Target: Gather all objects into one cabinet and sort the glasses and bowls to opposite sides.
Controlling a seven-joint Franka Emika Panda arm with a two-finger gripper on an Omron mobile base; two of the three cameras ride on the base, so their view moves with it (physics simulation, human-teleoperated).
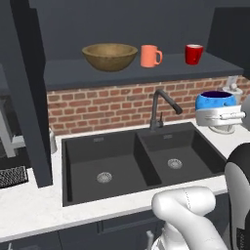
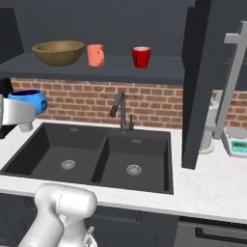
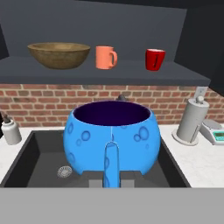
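My gripper (image 3: pixel 111 178) is shut on the handle of the glossy blue mug (image 3: pixel 111 140), holding it upright in the air above the sink. From the base views the blue mug (image 1: pixel 215 101) (image 2: pixel 30 101) hangs at the sink's middle, below the shelf. The dark wall cabinet (image 1: pixel 146 68) stands open. On its shelf, from left to right, sit the wide wooden bowl (image 1: pixel 109 55) (image 2: pixel 58 52) (image 3: pixel 58 54), the orange mug (image 1: pixel 150 55) (image 2: pixel 95 55) (image 3: pixel 105 57) and the red mug (image 1: pixel 193 53) (image 2: pixel 141 57) (image 3: pixel 154 59). My fingertips show on both sides of the blue mug's handle.
A black double sink (image 1: pixel 132 161) with a dark faucet (image 1: pixel 161 105) lies below, set in a white counter (image 2: pixel 212 188). The open cabinet doors (image 1: pixel 29 88) (image 2: pixel 205 77) hang at both sides. A paper towel holder (image 3: pixel 192 120) and a scale (image 2: pixel 236 141) stand at the right.
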